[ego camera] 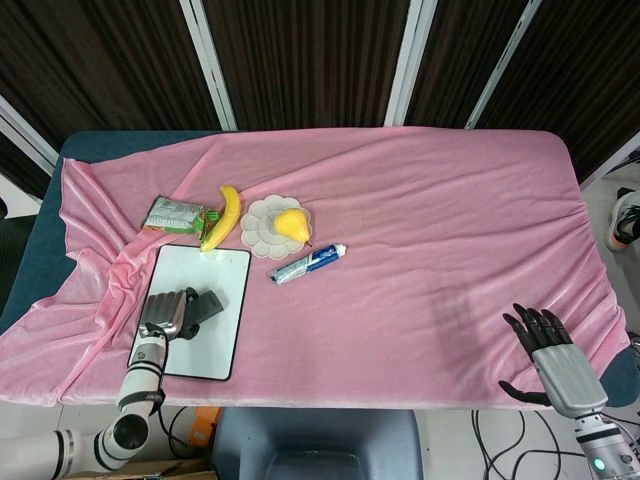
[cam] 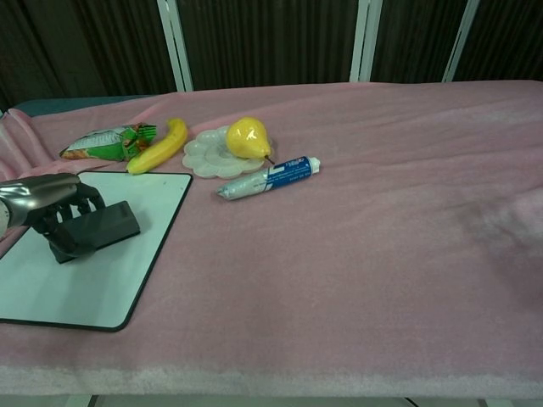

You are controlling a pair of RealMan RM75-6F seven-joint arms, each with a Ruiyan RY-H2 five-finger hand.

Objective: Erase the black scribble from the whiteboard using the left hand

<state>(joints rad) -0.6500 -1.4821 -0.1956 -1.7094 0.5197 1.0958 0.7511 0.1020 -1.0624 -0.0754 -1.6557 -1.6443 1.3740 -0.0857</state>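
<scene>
1. While the left hand point(cam: 53, 206) grips the dark rectangular eraser block point(cam: 100, 228), it presses it onto the white black-framed whiteboard point(cam: 102, 280) near the bench's left edge.
2. No black scribble shows; wiping looks nearly finished.
3. Next likely calls for lifting clear.
4. The right hand point(ego camera: 552, 358) rests spread, holding nothing.

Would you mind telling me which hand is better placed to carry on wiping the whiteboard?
The left hand: it holds the eraser on the whiteboard. The right hand is open at the table's near right edge.
</scene>
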